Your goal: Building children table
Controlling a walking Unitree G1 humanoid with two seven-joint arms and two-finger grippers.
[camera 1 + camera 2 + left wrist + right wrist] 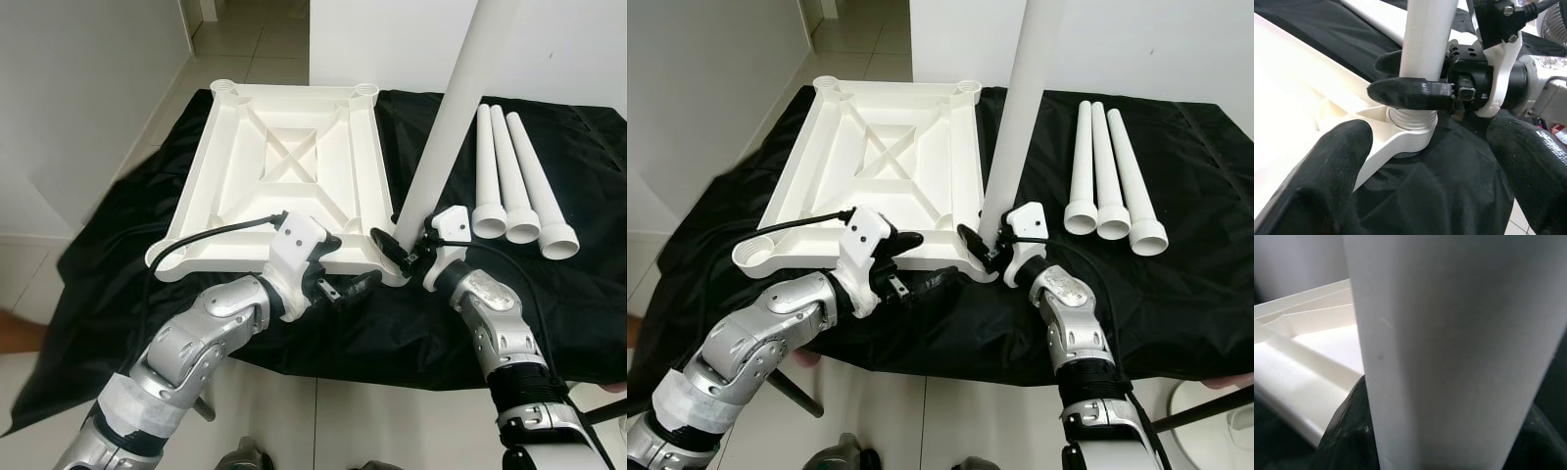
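The white table top (284,147) lies upside down on a black cloth (549,284), with round sockets at its corners. One white leg (446,117) stands upright in the near right corner socket (1410,129). My right gripper (397,250) is shut on the base of this leg, and a black finger (1410,93) wraps it just above the socket. The leg (1449,347) is close up in the right wrist view. My left gripper (348,284) is open at the table top's front edge, just left of that corner, with its fingers (1327,171) spread wide and holding nothing.
Three spare white legs (509,176) lie side by side on the cloth at the right, flared ends towards me. White walls stand at the back and left, over a tiled floor (245,39). The cloth's front edge drops off just below my grippers.
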